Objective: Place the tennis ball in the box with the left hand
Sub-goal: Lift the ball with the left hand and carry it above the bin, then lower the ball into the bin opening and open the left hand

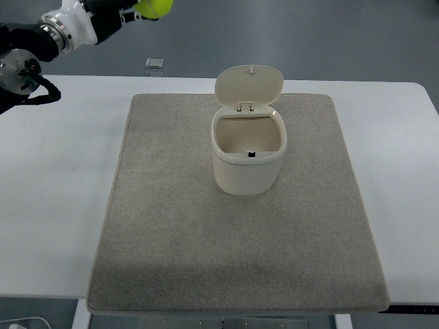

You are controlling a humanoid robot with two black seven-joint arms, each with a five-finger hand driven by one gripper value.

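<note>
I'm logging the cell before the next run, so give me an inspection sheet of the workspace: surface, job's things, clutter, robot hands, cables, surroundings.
Surface: white table with a grey mat lying flat on it.
Job's things: cream box upright on the mat, lid flipped open at the back, nothing seen inside; tennis ball at the top edge, beyond the table.
Clutter: nothing seen on the table.
Robot hands: left robot hand at top left, closed on the tennis ball; right not in view.
Cables: black cable looped at the left arm.
Surroundings: grey floor; small square object on it behind the table.
</note>
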